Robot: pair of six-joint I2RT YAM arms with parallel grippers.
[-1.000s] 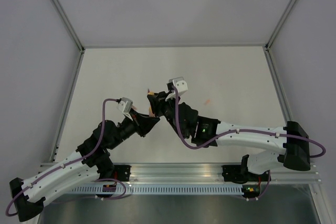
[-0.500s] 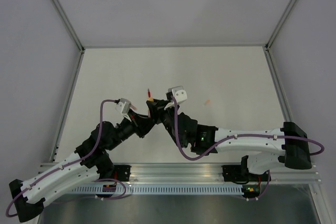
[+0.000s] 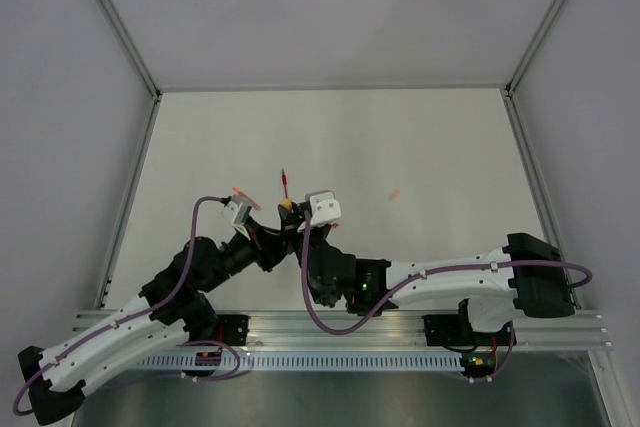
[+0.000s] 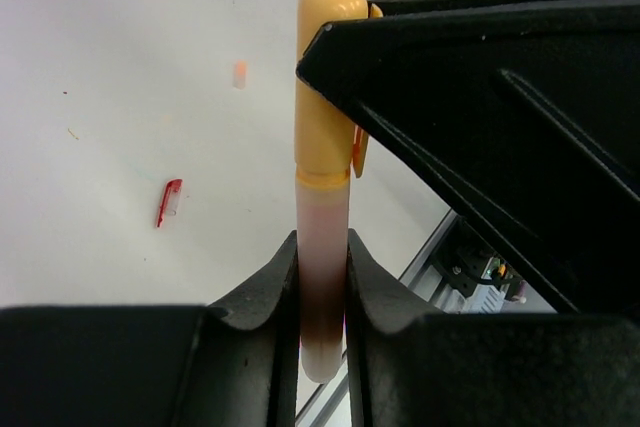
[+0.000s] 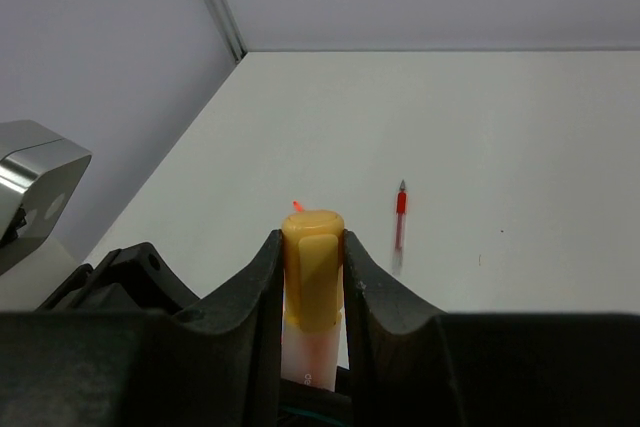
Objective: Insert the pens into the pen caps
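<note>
1. Above the near middle of the table (image 3: 420, 137), between both arms: salmon pen (image 4: 322, 287), with the orange cap (image 5: 312, 267) sitting on one end of it.
2. Gripped on the pale barrel by the left gripper (image 4: 322, 252), clenched tight on both sides of it.
3. Gripped on the cap by the right gripper (image 5: 312, 247), clenched on it from left and right.
4. Long axis in the left wrist view: straight up the picture, crosswise to the fingers; capped end at the top, bare pale end at the bottom, farthest from the camera.
5. Seen from the right wrist: rounded cap end pointing upward, pale barrel going down below it, then hidden by the fingers.
6. From the top camera only the yellow-orange cap visible between the two grippers; cannot tell the direction of the pen there.
7. On the table just beyond the grippers: red pen (image 3: 285, 180), lying flat, free of both grippers, long axis running away from the arm bases, dark tip toward the far edge.
8. To the right of the red pen, well apart: small orange piece (image 3: 395, 193) on the surface, too small to say what.
</note>
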